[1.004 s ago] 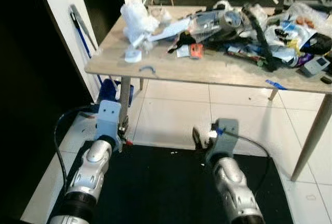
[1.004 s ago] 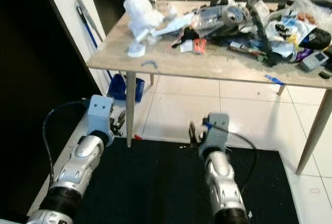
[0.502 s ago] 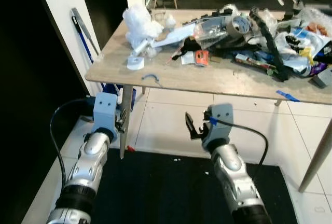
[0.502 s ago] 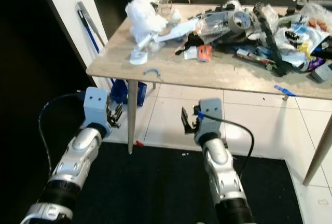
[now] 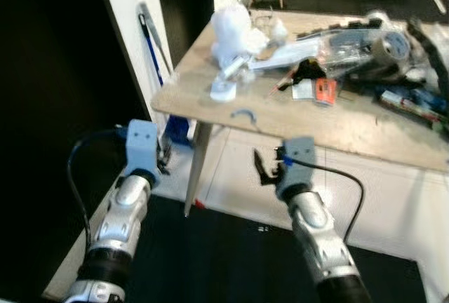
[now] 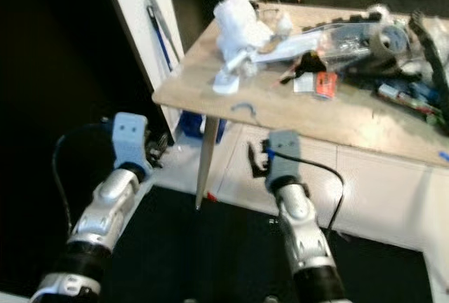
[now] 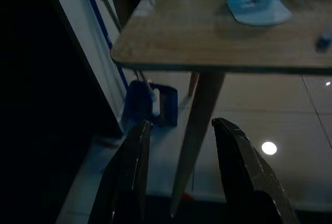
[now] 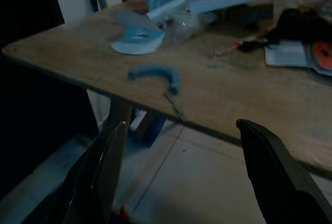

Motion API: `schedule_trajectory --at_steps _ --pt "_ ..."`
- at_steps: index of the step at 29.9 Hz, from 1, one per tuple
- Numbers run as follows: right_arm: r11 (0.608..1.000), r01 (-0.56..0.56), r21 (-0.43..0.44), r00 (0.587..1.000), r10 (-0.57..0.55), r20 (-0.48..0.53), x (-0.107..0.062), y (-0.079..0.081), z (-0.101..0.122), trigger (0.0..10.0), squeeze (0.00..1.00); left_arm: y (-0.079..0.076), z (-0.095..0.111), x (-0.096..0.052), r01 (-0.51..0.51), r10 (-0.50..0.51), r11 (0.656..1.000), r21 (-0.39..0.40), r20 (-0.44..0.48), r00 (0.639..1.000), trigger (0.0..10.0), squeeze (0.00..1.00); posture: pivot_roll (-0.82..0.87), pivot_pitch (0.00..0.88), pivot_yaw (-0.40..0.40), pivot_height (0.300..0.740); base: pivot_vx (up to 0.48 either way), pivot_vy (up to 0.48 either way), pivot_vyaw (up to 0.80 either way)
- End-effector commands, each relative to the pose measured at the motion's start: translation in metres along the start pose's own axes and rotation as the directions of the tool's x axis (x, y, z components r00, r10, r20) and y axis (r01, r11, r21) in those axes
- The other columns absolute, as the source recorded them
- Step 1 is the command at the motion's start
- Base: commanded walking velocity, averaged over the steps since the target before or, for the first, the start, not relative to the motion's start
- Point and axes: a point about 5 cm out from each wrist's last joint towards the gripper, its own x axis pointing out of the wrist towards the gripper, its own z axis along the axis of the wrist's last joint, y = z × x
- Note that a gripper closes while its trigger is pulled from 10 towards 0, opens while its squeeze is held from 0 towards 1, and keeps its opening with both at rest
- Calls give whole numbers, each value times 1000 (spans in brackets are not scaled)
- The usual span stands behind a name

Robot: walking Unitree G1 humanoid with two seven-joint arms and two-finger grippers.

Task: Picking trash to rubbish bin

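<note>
The wooden table (image 5: pixel 365 131) stood ahead of the robot, its top crowded with trash: a heap of clear plastic and packaging (image 5: pixel 365 43) at the far side, a crumpled white wad (image 5: pixel 235 29) near the corner, a white lid-like piece (image 5: pixel 224 91) and a small curved blue scrap (image 8: pixel 155 73) close to the near edge. No rubbish bin could be identified in these views. The right gripper (image 8: pixel 181 182) was held at about table-top height, short of the table edge, fingers spread wide and empty, facing the blue scrap. The left gripper (image 7: pixel 181 177) sat at about table-top height, short of the table, fingers apart, holding nothing.

Judged risks: the right gripper, moved forward carelessly, could strike the table edge. The thin scrap could slide off the edge under a poor pinch. The left arm could knock the leg.
</note>
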Motion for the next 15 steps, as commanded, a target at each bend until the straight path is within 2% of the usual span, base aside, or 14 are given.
schedule_trajectory --at_steps 1,12,15 --pt "1000 -11 6 1000 11 -5 -1 6 -1 10000 0 7 -7 -4 -23 23 1000 2 -32 999 10000 0 -34 134 85 740 319 0 0" --pt "1000 26 17 999 -27 22 2 -3 6 10000 0 1 -5 -2 -11 11 1000 -11 -23 1000 10000 0 -48 131 79 740 322 0 0" --pt "1000 23 11 999 -23 27 2 -6 9 10000 0 -1 -5 -2 -14 13 1000 -17 -19 1000 10000 0 -61 125 48 740 322 0 0"
